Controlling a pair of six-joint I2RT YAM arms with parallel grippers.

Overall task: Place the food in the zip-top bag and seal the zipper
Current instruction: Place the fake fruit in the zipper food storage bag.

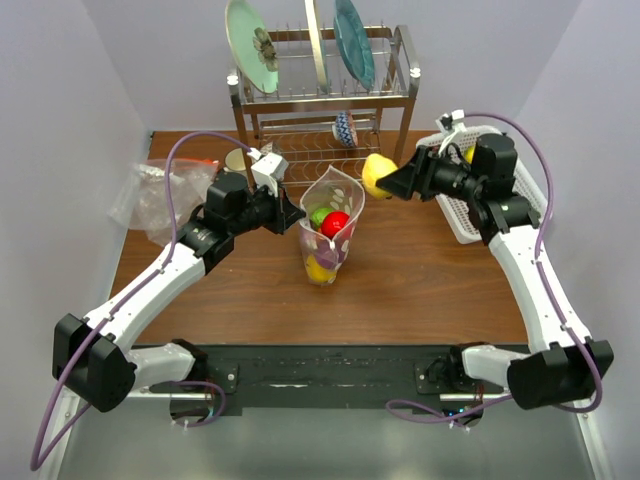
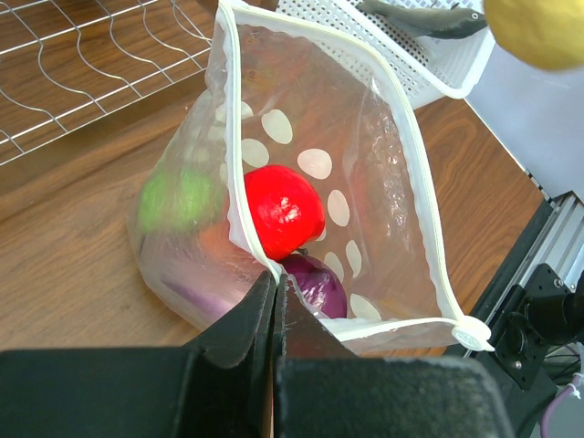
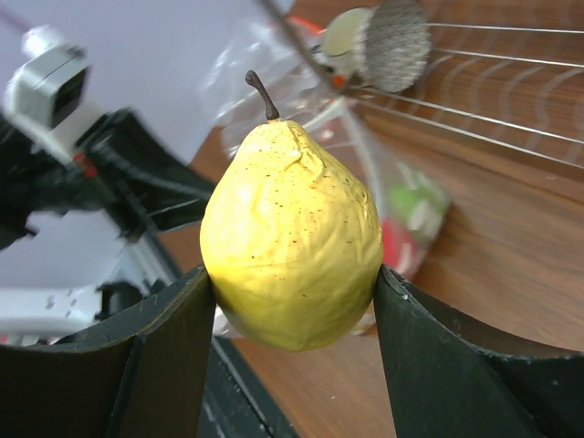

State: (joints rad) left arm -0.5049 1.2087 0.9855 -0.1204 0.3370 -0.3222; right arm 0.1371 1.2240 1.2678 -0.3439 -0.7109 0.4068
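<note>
I'm holding the zip-top bag (image 1: 328, 228) upright near the middle of the table (image 1: 430, 285) with the left gripper (image 2: 275, 306), whose jaws are pressed together, pinching the left edge of its mouth. The zipper (image 2: 415, 169) is gaping open. Inside, a red fruit (image 2: 281, 212) is sitting beside a green fruit (image 2: 173, 199), with a purple fruit (image 2: 317, 285) under them. The right gripper (image 3: 290, 306) is clamping a yellow pear (image 3: 290, 242) by its sides — hovering just right of the bag's far rim, between the dish rack (image 1: 320, 130) and the white basket (image 1: 458, 218).
</note>
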